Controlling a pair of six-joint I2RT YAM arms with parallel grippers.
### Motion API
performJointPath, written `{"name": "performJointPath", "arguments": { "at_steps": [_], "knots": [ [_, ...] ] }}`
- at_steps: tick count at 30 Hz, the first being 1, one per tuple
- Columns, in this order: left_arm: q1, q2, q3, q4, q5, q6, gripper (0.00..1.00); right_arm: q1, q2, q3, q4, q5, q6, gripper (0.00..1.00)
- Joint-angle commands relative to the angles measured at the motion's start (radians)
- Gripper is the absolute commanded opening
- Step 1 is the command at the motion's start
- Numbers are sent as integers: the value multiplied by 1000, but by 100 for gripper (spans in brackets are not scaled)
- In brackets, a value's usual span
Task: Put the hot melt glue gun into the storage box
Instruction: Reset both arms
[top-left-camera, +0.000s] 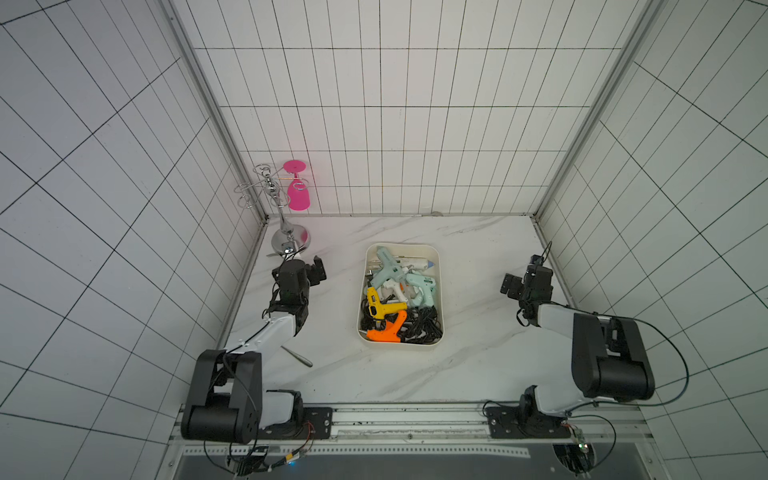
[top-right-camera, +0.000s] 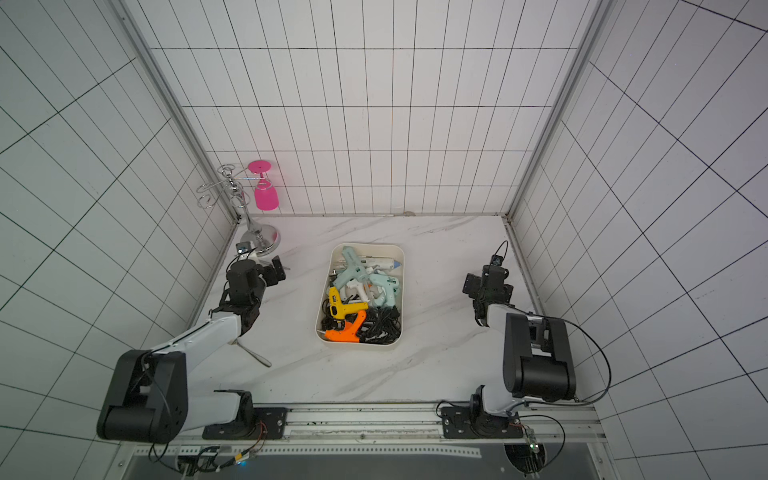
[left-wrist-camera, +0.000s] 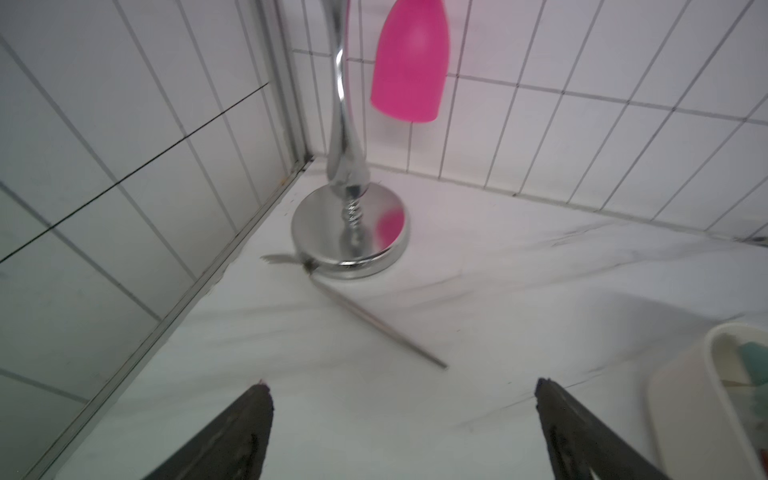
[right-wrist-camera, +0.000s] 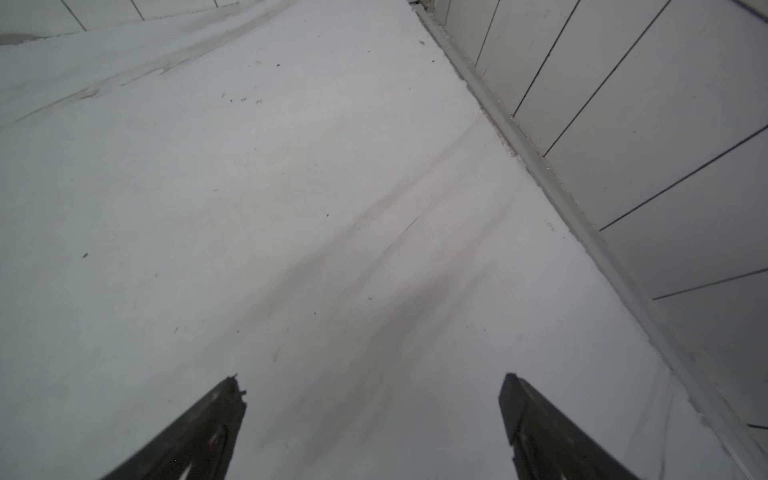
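Two arms: both rise from the rail at the near edge of the table (top-left-camera: 478, 365), elbows folded high, forearms reaching toward the far wall, one along each side wall.
Left arm: its wrist sits left of the storage box (top-left-camera: 440, 299), well apart from it, aimed at the far-left corner.
Left gripper (left-wrist-camera: 403, 384): jaws spread wide, nothing between them, well above bare marble.
Right arm: its wrist sits right of the box, close to the right wall and well apart from the box.
Right gripper (right-wrist-camera: 372, 380): jaws spread wide, holding nothing, over bare table beside the wall's edge.
Hot melt glue guns: all lie heaped inside the storage box at the table's middle, among them a yellow gun (top-left-camera: 384, 309), an orange gun (top-left-camera: 388, 332) and a mint gun (top-left-camera: 388, 266), over tangled black cords (top-left-camera: 419, 324).
Chrome rack (top-left-camera: 291, 239): stands in the far-left corner, with a pink glass (top-left-camera: 298, 195) hanging upside down.
Thin metal utensil (left-wrist-camera: 374, 324): lies on the marble, one end by the rack's base.
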Motion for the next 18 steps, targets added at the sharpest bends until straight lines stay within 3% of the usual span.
{"name": "performJointPath", "arguments": {
  "at_steps": [1, 2, 3, 4, 6, 8, 9, 12, 15, 18],
  "knots": [
    [45, 50, -34, 237, 116, 34, 99, -6, 17, -159, 457, -98, -61, 99],
    [53, 71, -19, 187, 143, 29, 99, -8, 30, -190, 538, -128, -68, 99],
    [55, 101, -42, 228, 161, 45, 99, -9, 6, -169, 446, -155, -82, 99],
    [54, 127, -79, 325, 184, 49, 99, -13, -5, -123, 339, -170, -87, 99],
    [38, 193, -132, 470, 251, 110, 98, -34, 25, -107, 363, -204, -64, 99],
    [-4, 267, -132, 591, 116, 115, 99, -39, 10, -107, 333, -189, -54, 99],
    [3, 279, -104, 565, 51, 79, 99, -38, 12, -110, 345, -188, -56, 99],
    [18, 221, -62, 367, 60, 48, 99, -33, 12, -97, 320, -193, -66, 99],
    [7, 256, -93, 496, 5, 50, 99, -30, 13, -98, 323, -189, -68, 99],
    [7, 243, -80, 451, 5, 45, 99, -29, 13, -98, 322, -188, -68, 99]
  ]
}}
